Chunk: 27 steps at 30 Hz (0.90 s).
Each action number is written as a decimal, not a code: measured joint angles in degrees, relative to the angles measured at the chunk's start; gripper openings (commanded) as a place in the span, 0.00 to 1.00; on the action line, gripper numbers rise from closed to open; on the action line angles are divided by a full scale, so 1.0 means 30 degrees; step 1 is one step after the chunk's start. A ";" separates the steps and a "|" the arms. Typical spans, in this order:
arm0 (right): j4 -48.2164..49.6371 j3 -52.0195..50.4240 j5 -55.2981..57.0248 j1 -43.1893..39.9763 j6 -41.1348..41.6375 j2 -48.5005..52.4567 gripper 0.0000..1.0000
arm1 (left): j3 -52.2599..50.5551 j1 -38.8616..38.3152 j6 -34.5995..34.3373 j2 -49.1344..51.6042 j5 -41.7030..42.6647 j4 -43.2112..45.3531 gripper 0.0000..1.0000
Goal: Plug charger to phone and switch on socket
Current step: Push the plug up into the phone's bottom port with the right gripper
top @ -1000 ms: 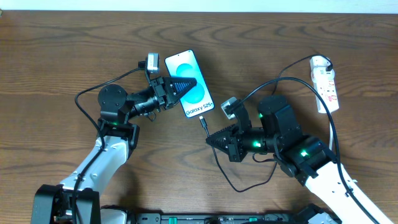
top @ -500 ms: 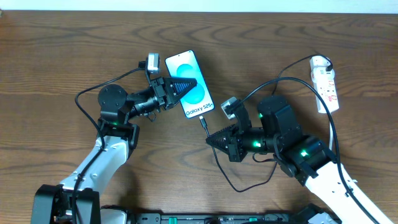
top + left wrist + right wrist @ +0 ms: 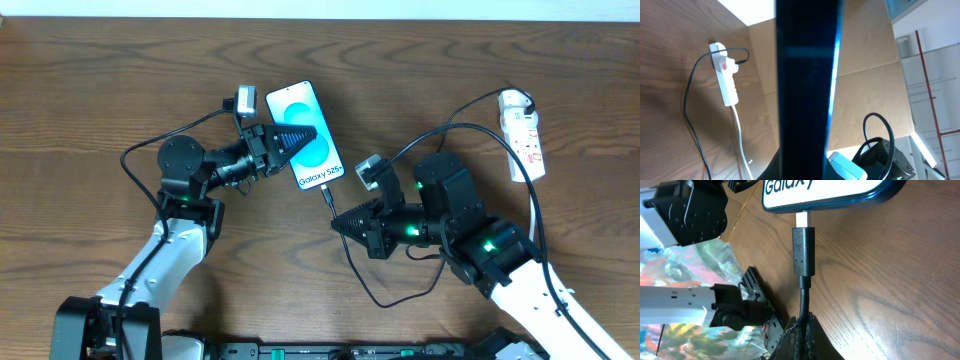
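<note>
The phone [image 3: 305, 135] is held up above the table with its cyan-and-white "Galaxy S25" screen up. My left gripper [image 3: 306, 134] is shut on the phone; in the left wrist view the phone's dark edge [image 3: 807, 85] fills the middle. My right gripper [image 3: 340, 224] is shut on the charger cable [image 3: 804, 305] just behind its connector [image 3: 803, 250]. The metal tip [image 3: 802, 219] touches the phone's bottom edge [image 3: 840, 200] at the port and still shows. The white socket strip [image 3: 524, 133] lies far right; it also shows in the left wrist view [image 3: 725, 75].
The black cable [image 3: 400, 290] loops behind my right arm and runs up to the strip's far end [image 3: 515, 98]. The strip's white cord [image 3: 740, 140] trails toward the table's front.
</note>
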 measured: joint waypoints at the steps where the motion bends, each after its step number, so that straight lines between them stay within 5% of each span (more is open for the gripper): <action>1: 0.0007 0.0000 0.0007 0.0000 0.0000 0.0000 0.01 | 0.0000 0.0000 0.0000 0.0000 0.0000 0.0000 0.07; 27: 0.1217 0.0000 0.0189 0.0036 0.0000 0.0022 0.01 | 0.0007 0.0058 0.0000 0.0000 -0.0146 0.0015 0.07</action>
